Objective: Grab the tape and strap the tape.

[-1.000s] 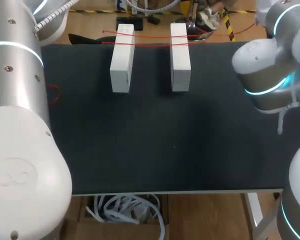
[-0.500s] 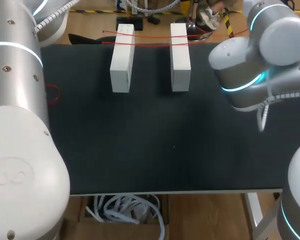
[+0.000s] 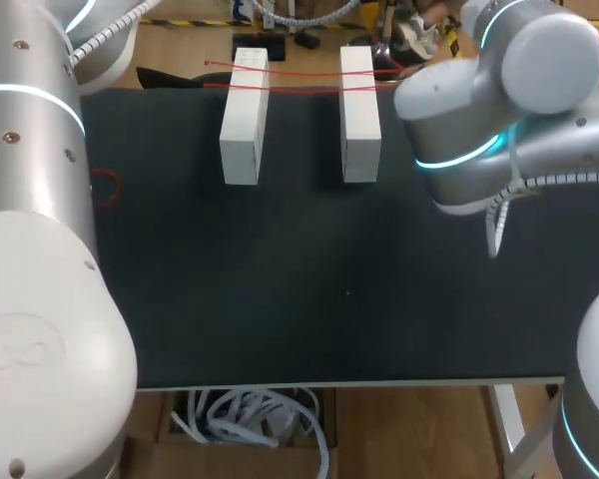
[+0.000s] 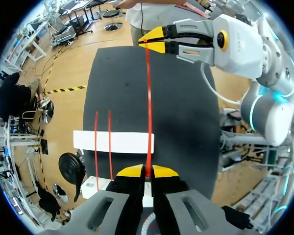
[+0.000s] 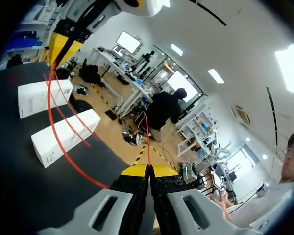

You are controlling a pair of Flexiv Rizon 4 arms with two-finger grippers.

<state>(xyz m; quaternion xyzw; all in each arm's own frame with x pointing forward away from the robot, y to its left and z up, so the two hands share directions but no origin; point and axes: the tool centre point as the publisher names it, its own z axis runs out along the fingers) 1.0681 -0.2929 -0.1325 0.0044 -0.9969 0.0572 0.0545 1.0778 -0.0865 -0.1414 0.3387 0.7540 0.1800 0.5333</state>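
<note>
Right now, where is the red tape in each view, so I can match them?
Head view: the red tape lies across the far ends of the two white blocks.
Left wrist view: it runs straight from the left pincer to the right pincer, crossing one block.
Right wrist view: it arcs from the right pincer past both blocks toward the left pincer.
Shared landmark: the white blocks.

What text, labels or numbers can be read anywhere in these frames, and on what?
None readable.
Grey lettering on the right gripper housing, left wrist view: too blurred.
Small dark print on the nearer white block, at its end, right wrist view: too small.
</note>
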